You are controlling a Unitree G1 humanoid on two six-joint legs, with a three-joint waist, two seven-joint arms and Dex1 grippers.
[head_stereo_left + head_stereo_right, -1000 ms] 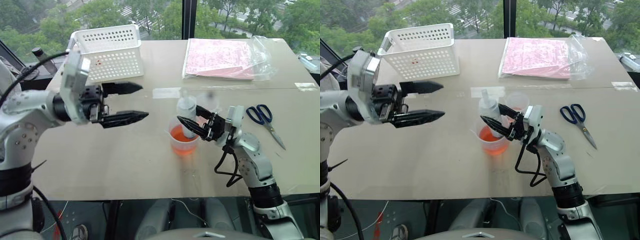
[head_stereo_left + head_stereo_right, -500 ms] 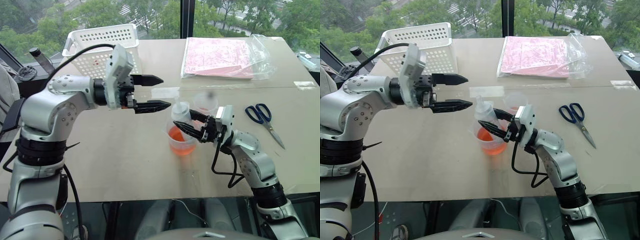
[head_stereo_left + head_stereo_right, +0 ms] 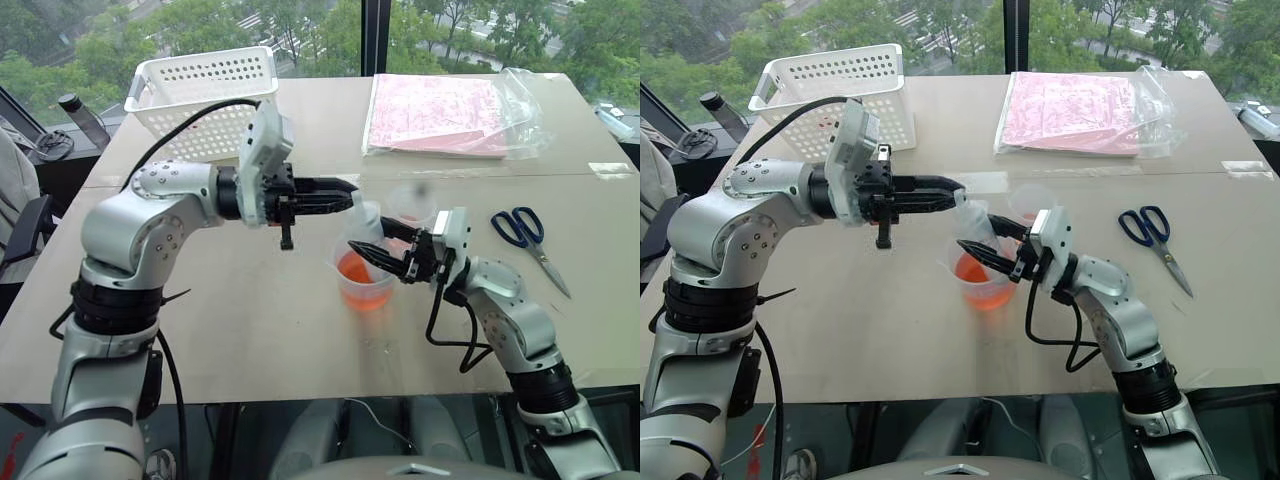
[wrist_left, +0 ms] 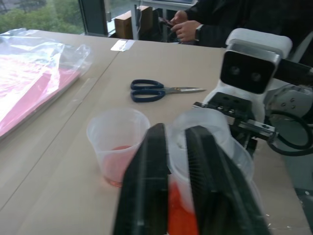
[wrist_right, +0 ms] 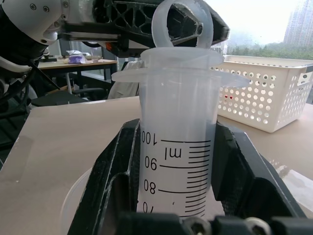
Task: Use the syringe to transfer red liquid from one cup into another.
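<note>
R gripper [image 3: 385, 246] fingers are pinching clear plastic graduated syringe [image 5: 177, 161] over large orange-red beaker [image 3: 365, 282], L gripper [image 3: 345, 198] fingers pressed together nearing plunger ring [image 5: 182, 23]; off-centre pull risks tilting, spilling.

Upright syringe [image 5: 177, 147] over orange-red beaker [image 3: 364, 285]

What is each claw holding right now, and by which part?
Right claw grips the syringe by its barrel, near the top graduation marks, over the larger beaker. Left claw is shut at the plunger ring; whether it grips it can't be told.
</note>
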